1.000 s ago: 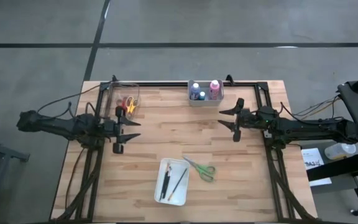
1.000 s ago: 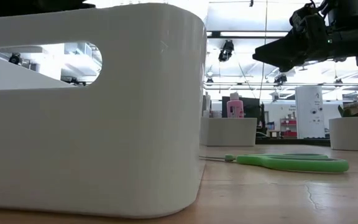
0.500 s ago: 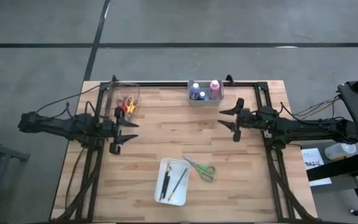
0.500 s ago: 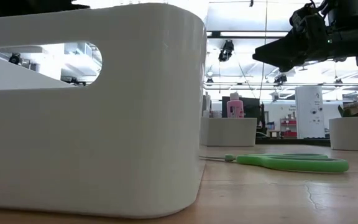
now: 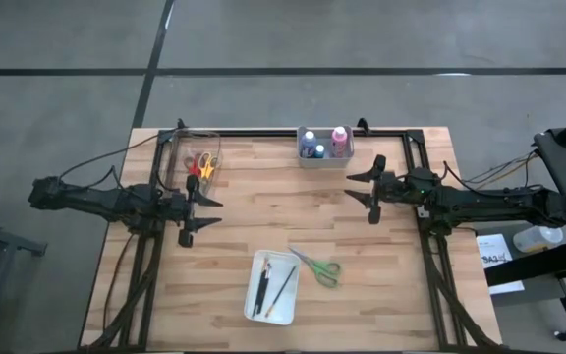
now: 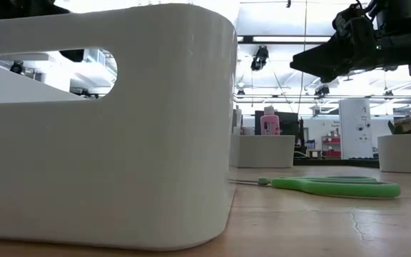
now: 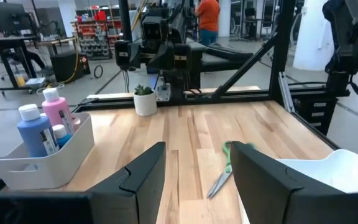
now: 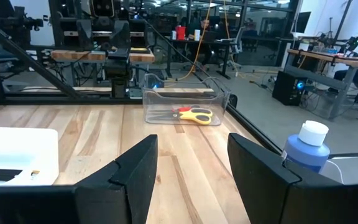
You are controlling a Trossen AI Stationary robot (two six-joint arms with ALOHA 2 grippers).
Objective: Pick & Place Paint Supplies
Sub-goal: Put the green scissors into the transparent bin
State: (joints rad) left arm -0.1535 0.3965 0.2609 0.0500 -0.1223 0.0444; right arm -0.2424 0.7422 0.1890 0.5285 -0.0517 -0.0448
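High view: table (image 5: 244, 197), three containers, both arms hovering mid-table, nothing held. White tray (image 5: 272, 286) near front edge, brushes (image 5: 263, 285) inside. Grey bin (image 5: 323, 155) at far edge with bottles (image 5: 339, 137). Clear bin (image 5: 197, 163) far left with scissors (image 5: 202, 164), orange and red handles.

Only loose tool: green scissors (image 5: 317, 266), flat on the wood just right of tray. Long axis diagonal, blades toward tray's far corner, handles toward front right.

Left gripper (image 5: 195, 208): fingers apart, empty, just in front of clear bin. Green scissors ahead and toward front from it, past tray corner; visible between fingers in left wrist view (image 7: 227, 167).

Right gripper (image 5: 372, 187): fingers apart, empty, just right of grey bin. Green scissors toward front and slightly inward from it.

Judgement: right looks a bit nearer, clearer drop onto the handles; left must clear the tray. Wrist roll needed to straddle the diagonal.
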